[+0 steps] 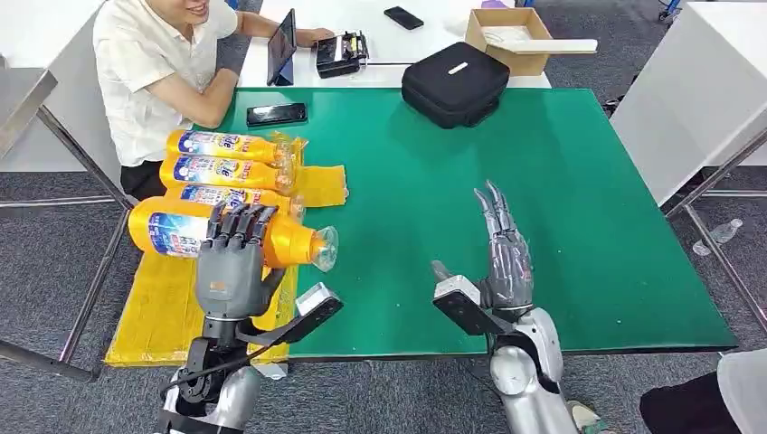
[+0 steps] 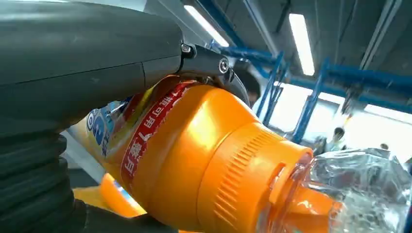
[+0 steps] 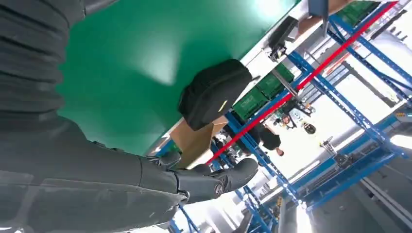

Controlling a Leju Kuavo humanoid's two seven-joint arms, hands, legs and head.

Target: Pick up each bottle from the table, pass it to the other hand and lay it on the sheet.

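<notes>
Head view gives me the held bottle (image 1: pixel 181 231) first: an orange one with a blue and white label, lying on its side in my left hand (image 1: pixel 231 262), its clear cap (image 1: pixel 325 249) pointing toward the middle of the desk (image 1: pixel 543 226). The fingers (image 1: pixel 237 222) wrap over the top of the bottle near its shoulder, so that hand grips it, above the near part of the yellow sheet (image 1: pixel 163 307). From the left wrist camera I see the same bottle (image 2: pixel 194 160) close up, its ribbed orange collar (image 2: pixel 243 179) and the clear cap (image 2: pixel 359 194) filling the lower part of the picture, with a dark finger curled over the top.

Just beyond it, three more bottles (image 1: pixel 226 169) lie side by side on the sheet, caps pointing the same way.

My right hand (image 1: pixel 502 253) is well apart from the bottle, over the green desk, fingers straight and spread, holding nothing.

Farther back on the green surface I see a phone (image 1: pixel 277 114) and a black case (image 1: pixel 455 83). A person in a white shirt (image 1: pixel 154 63) sits at the far left corner, and a cardboard box (image 1: pixel 511 38) stands on the white desk behind
</notes>
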